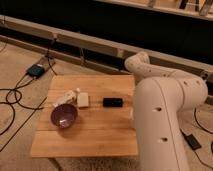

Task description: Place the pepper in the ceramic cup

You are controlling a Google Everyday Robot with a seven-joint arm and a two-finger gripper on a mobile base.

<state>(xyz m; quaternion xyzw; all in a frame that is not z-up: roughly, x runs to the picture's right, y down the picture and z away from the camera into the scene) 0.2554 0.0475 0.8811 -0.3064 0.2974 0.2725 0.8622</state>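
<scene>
wooden bench (pixel 95 135) carries a crumpled white object just beside the purple bowl (pixel 64 116), the pepper cannot be made out, and the tool, out of sight past the folded white arm (pixel 160 100), is closed, seemingly parked clear before any reach.

The tabletop (pixel 100 131) is light wood laid in planks, with faint seams and grain and a soft satin finish that is not glossy. The dark purple bowl (pixel 64 116) near one side edge looks smooth and glazed, with a pale sheen inside its hollow. Just beside it, the irregular object (pixel 64 99) is white and crumpled-looking. The white block (pixel 82 100) next to it looks matt. The black object (pixel 112 102) at mid-tabletop is dull and dark. The robot arm (pixel 160 110) wears a smooth white plastic shell with a mild gloss. The claw is hidden behind it. The floor (pixel 20 55) looks speckled and rough, and the cables (pixel 12 100) are black and rubbery.
</scene>
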